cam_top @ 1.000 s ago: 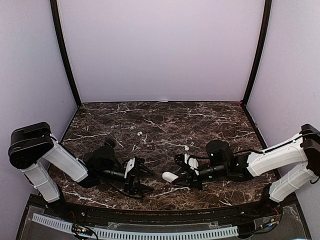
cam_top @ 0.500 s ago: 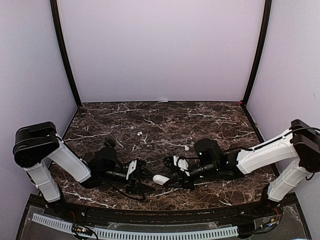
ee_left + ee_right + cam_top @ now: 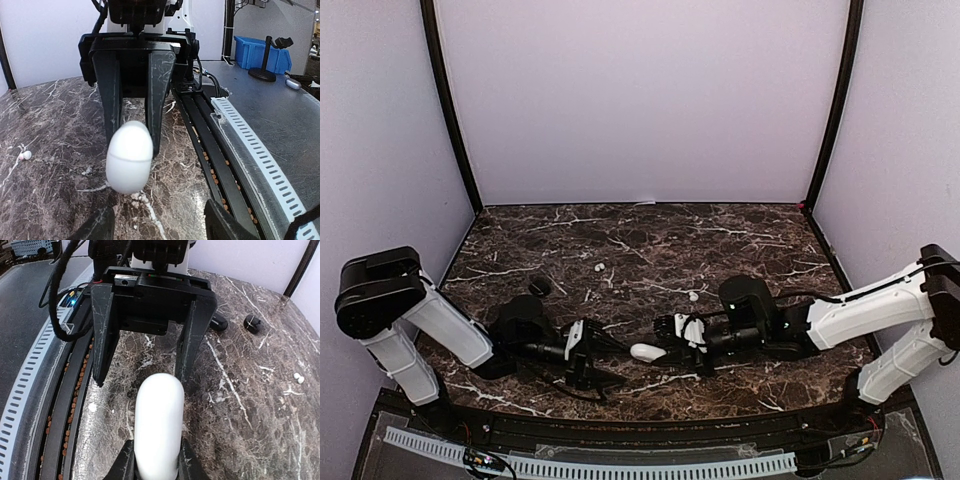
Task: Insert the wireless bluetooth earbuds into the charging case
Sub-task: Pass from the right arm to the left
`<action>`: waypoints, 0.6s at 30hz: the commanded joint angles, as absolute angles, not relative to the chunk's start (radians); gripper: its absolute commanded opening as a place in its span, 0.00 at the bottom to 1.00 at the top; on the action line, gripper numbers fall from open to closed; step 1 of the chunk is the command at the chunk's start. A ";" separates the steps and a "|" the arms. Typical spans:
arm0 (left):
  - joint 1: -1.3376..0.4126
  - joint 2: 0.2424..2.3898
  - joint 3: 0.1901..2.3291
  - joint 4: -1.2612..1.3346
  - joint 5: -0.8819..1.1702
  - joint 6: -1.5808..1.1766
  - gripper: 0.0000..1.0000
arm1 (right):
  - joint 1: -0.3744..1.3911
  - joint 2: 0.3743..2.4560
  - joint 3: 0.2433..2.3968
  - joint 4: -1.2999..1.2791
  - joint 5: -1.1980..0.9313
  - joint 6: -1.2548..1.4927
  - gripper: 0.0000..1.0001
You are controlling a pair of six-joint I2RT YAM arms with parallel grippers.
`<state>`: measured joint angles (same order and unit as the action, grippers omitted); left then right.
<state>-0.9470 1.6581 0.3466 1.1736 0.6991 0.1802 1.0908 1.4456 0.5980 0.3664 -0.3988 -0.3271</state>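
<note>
While clamping the glossy white egg-shaped plastic charging case tight in the right gripper, presents it to the left gripper, spread wide and empty. Barely begun: unopened, with tiny white earbuds loose on the dark marble tabletop at 11 and 1 o'clock from it. Closer together than a second ago.

We record two arms of like build. The left arm and the right arm each carry white shell links and rounded black joint housings, with black cables alongside. The left gripper has flat black fingers, scuffed. The right gripper matches it.
</note>
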 commanded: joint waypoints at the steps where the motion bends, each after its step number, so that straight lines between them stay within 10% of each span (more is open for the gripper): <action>1: -0.951 1.594 0.318 1.184 0.656 0.207 0.72 | 1.096 1.390 0.578 0.378 -0.374 -0.408 0.03; 18: -0.957 1.592 0.301 1.269 0.588 0.223 0.69 | 1.098 1.507 0.660 0.403 -0.443 -0.371 0.06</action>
<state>-0.9497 1.6077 0.3115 1.2297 0.5953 0.2104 1.0912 1.4849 0.6228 0.3443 -0.4141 -0.3836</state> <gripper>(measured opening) 0.704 0.209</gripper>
